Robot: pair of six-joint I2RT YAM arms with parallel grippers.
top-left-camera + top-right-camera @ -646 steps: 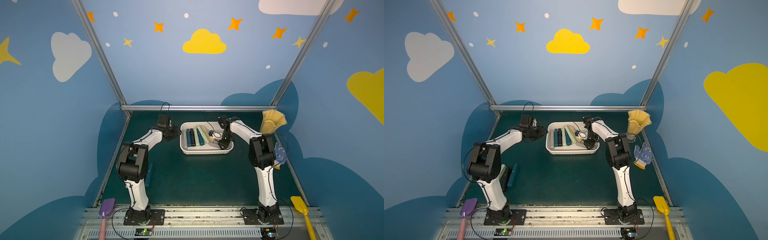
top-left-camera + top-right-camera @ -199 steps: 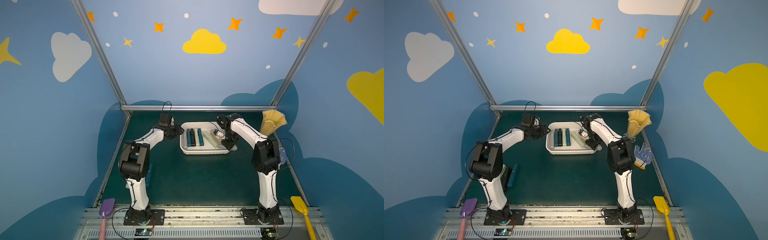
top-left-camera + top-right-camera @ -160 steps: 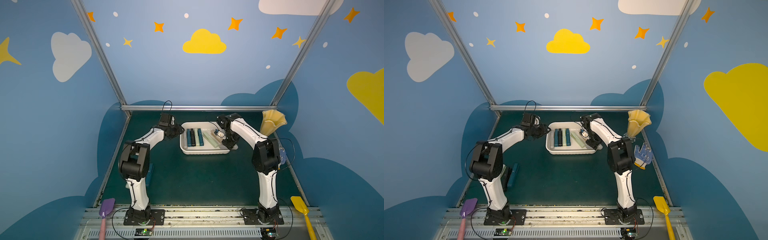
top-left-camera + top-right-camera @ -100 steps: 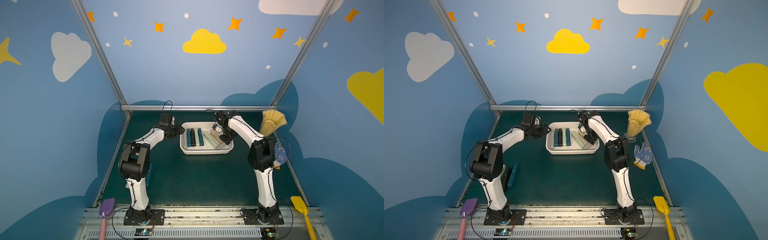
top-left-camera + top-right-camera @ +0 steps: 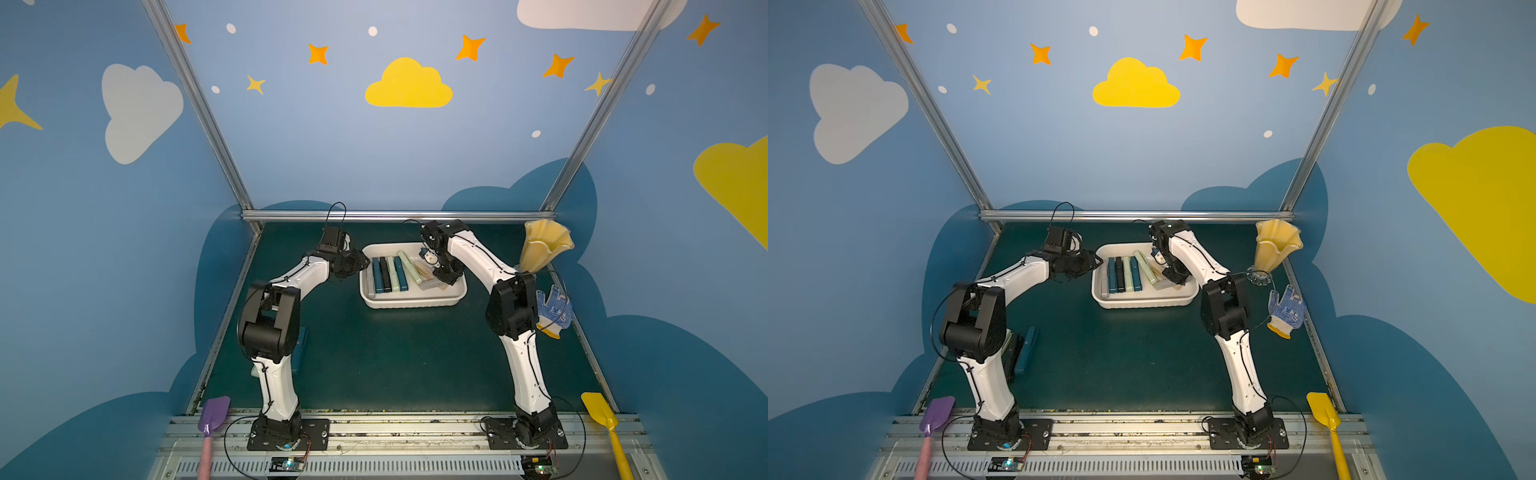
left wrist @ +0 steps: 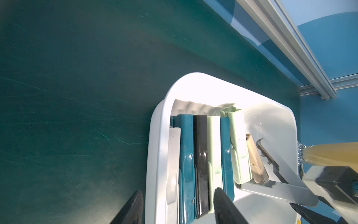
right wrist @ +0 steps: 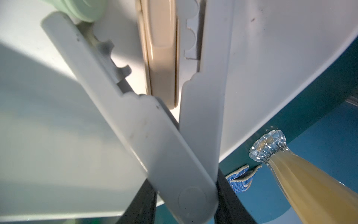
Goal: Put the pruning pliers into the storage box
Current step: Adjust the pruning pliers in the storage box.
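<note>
The grey pliers (image 7: 155, 135) hang splayed into a V from the right tool (image 5: 444, 277), whose black fingers (image 7: 230, 194) clamp the hinge end low over the storage box (image 5: 409, 302). Just beyond that tool's fingertips, the two notched arms straddle the beige pliers (image 7: 161, 58) already lying in the box. The left tool (image 6: 177, 194) stands open and empty. One of its fingers is outside the box wall above the bench (image 5: 395, 365), and the other is over the row of pliers (image 6: 200, 155), teal, black and pale green, packed side by side beneath it. A pair of teal pliers (image 5: 1026, 349) lies on the bench well behind the left tool, near that arm's base, so the job looks only part done.

The risk, by the look of it, is the spread. Let go like this, the grey pliers would likely settle across their neighbours rather than flat. A notch could also catch the beige pliers and drag them when the right tool lifts. A grip on the hinge alone gives little hold against twisting. The yellow vase (image 5: 540, 249) stands close beside the right arm, within reach of a careless swing. The left tool, astride the wall, could shove the box.
</note>
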